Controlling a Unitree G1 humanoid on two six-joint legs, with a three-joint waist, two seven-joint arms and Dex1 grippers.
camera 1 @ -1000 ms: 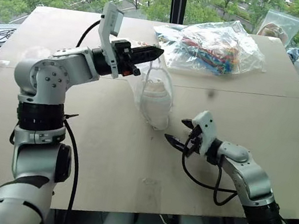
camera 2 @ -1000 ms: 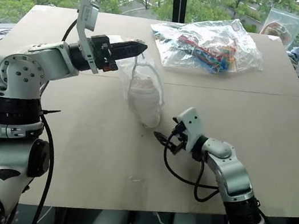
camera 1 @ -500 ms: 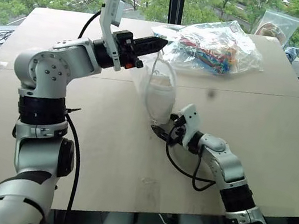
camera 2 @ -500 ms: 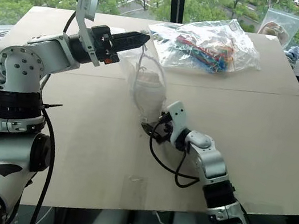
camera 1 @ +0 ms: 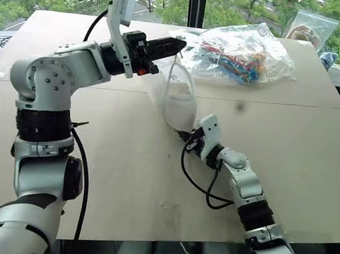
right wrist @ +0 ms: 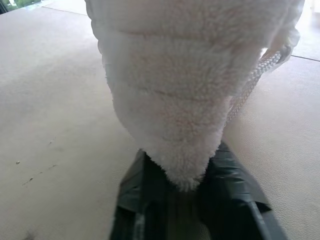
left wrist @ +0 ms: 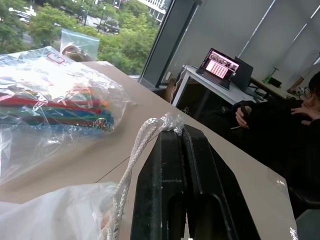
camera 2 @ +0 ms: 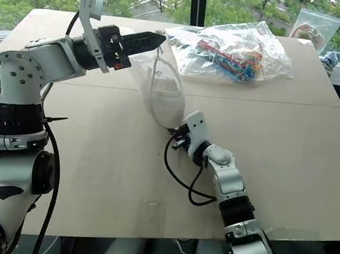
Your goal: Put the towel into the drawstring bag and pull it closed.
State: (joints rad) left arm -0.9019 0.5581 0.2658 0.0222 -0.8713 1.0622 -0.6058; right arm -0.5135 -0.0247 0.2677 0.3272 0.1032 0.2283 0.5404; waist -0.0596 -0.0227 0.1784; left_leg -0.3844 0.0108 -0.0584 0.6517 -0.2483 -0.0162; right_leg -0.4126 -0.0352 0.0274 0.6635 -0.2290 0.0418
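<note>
One right pincer [right wrist: 182, 187], open before, now pinches the drawstring bag [camera 1: 178, 99].

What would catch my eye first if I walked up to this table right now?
Probably the drawstring bag hanging mid-table with the towel inside, its cord pinched by the raised left gripper. The right gripper nips the bag's bottom tip. Behind it lies a clear bag of colourful items.
</note>
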